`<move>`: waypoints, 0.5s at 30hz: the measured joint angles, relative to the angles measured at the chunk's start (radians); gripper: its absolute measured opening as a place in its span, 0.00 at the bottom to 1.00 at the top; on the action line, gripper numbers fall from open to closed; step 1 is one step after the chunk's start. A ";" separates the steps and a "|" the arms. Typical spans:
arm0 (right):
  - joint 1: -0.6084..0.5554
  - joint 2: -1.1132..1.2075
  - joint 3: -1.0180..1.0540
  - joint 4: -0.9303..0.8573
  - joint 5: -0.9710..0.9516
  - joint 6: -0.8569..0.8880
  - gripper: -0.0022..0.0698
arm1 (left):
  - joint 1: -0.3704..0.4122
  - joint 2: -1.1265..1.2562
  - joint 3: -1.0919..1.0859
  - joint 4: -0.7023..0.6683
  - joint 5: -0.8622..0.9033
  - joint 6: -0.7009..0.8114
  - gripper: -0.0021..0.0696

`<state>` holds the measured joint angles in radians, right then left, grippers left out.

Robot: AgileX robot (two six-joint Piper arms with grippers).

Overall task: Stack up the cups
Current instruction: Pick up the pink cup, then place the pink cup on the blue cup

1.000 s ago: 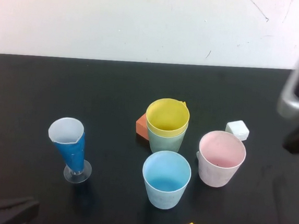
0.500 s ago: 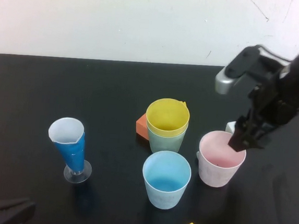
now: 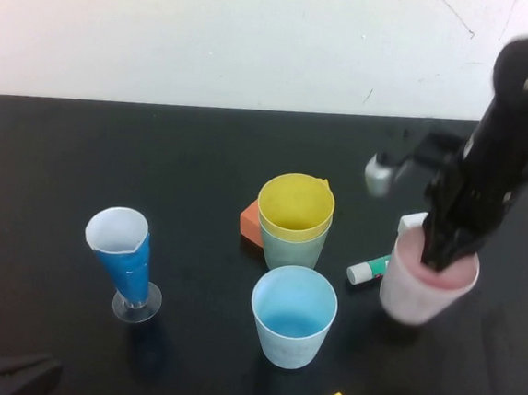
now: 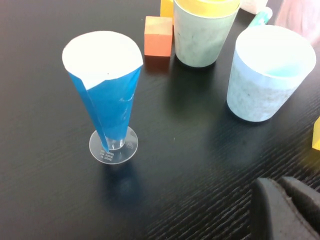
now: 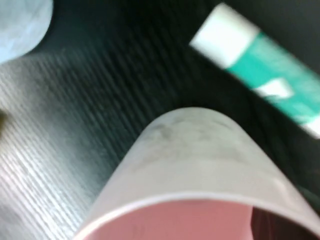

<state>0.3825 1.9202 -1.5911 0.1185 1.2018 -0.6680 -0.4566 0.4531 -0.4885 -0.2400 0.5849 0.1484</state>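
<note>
high view: right gripper (image 3: pixel 443 259) has clamped and shifted the pink cup (image 3: pixel 425 290) at 4 o'clock of the yellow-green stack (image 3: pixel 294 220), uncovering a glue stick (image 3: pixel 369 269); stacking can follow; left gripper (image 3: pixel 3 376) idle, jaws indiscernible.

Right arm gripping, left arm parked

Right tool (image 3: pixel 442 255) reaches down from the far right, fingers clamped on the pink cup (image 3: pixel 425 286) rim, cup shifted. Left tool (image 3: pixel 3 373) low at near-left corner, fingers hidden.
</note>
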 joint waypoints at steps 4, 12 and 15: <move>0.002 -0.076 -0.075 0.002 0.009 0.016 0.06 | 0.000 0.000 0.000 0.000 0.002 0.000 0.03; 0.122 -0.232 -0.104 0.105 0.035 -0.034 0.06 | 0.000 0.000 0.000 0.036 0.005 0.000 0.03; 0.187 -0.206 -0.104 0.113 0.036 -0.036 0.06 | 0.000 0.000 0.000 0.064 0.005 0.000 0.03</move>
<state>0.5695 1.7142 -1.6951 0.2318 1.2378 -0.7040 -0.4566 0.4531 -0.4885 -0.1757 0.5896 0.1484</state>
